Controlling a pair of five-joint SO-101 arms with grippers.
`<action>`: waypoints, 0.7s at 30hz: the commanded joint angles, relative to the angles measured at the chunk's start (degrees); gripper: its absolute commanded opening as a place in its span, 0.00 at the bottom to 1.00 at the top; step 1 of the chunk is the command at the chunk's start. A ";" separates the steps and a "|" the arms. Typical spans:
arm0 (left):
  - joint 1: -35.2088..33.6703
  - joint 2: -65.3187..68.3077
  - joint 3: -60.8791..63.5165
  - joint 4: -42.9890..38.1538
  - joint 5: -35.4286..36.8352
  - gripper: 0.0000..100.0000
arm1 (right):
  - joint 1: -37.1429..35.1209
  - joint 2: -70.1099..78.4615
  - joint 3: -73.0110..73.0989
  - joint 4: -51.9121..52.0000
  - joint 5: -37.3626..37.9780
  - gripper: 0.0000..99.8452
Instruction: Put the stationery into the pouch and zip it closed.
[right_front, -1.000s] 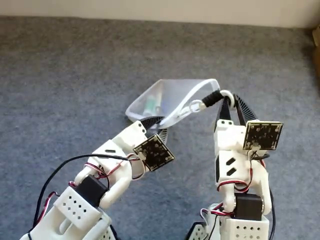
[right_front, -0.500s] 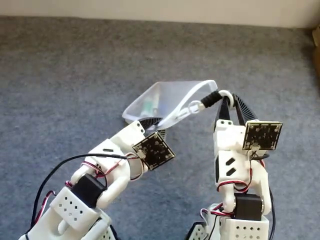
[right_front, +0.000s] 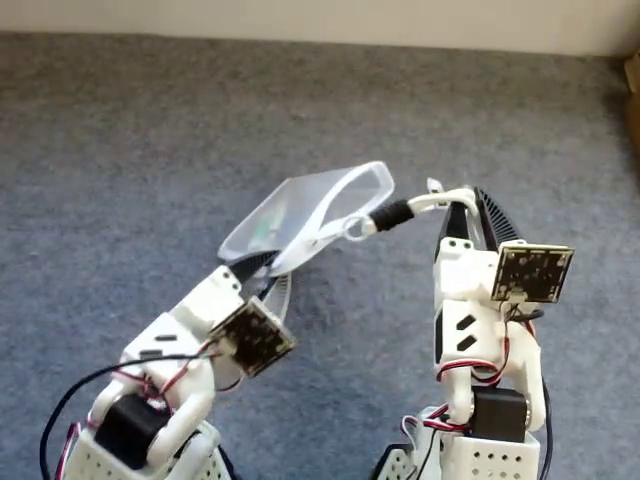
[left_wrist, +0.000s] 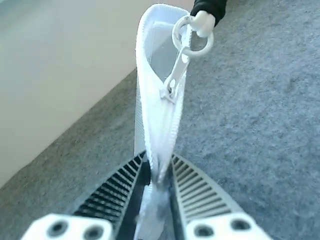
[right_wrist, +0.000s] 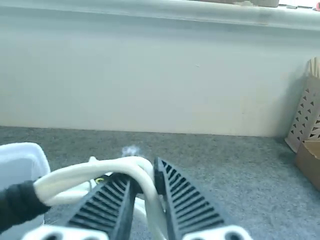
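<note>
Left claw clamps pouch end mid-frame, right claw clamps zip cord; a skewed pull may jam slider or slip cord free.

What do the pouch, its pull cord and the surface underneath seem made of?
Pouch: probably soft frosted plastic; contents show faintly through. Pull cord: looks like smooth white rubbery or plastic cord, bending in a loop. Surface: seemingly matte grey carpet or felt, fuzzy, speckled.
</note>
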 joint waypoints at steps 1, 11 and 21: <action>-2.15 -6.29 0.04 3.08 -0.44 0.00 | 1.80 -0.57 -0.57 -1.89 0.44 0.00; -7.87 -5.14 -0.22 3.43 -0.09 0.00 | 5.85 -0.48 -0.92 -1.98 0.44 0.00; -13.93 -5.14 -0.31 3.60 1.67 0.00 | 11.47 5.14 -1.27 -5.67 0.53 0.00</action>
